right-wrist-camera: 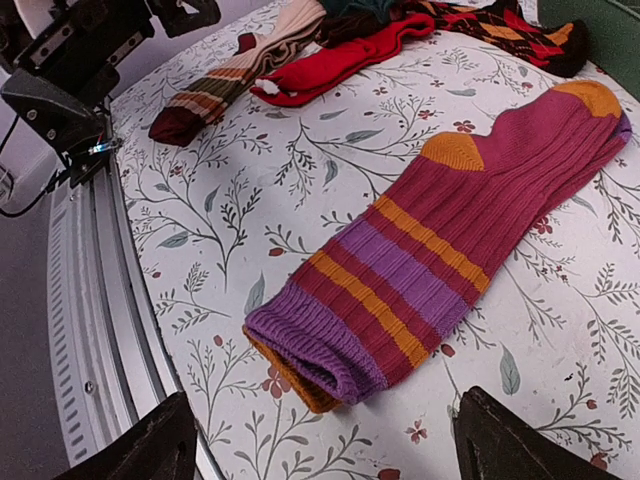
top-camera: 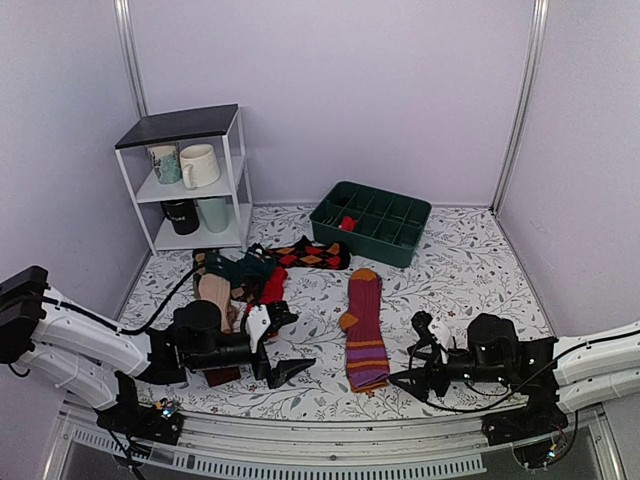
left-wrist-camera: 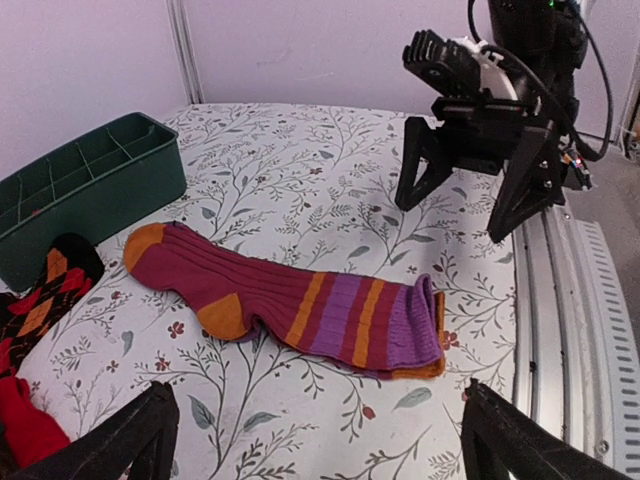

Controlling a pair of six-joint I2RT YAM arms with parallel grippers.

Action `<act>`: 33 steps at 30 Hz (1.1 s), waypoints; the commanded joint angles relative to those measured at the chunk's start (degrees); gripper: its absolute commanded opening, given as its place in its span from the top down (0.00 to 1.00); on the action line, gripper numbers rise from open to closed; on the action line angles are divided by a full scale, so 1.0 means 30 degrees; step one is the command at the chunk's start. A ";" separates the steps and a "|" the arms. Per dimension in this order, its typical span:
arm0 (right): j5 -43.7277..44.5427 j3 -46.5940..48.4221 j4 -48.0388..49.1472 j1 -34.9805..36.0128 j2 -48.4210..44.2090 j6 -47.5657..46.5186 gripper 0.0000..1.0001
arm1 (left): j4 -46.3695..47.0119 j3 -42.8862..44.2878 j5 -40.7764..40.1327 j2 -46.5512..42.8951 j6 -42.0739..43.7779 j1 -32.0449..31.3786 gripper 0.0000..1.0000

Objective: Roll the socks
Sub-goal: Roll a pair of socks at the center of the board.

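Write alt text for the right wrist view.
A maroon sock with orange toe and heel and purple-orange stripes lies flat on the floral table, cuff toward the camera, just ahead of the open right gripper. More socks lie heaped at the top; the left arm is at upper left.

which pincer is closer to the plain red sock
Left. The left pincer sits just short of the red sock; the right pincer lies past the maroon sock.

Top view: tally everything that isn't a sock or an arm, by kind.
Mugs: 4
Shelf unit: 1
Divided bin: 1
Total: 6
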 commanded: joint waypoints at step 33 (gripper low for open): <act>0.1527 0.0018 0.9735 0.2356 0.9501 -0.5546 0.38 | 0.0799 0.1104 0.2321 0.3474 -0.0372 -0.0183 0.02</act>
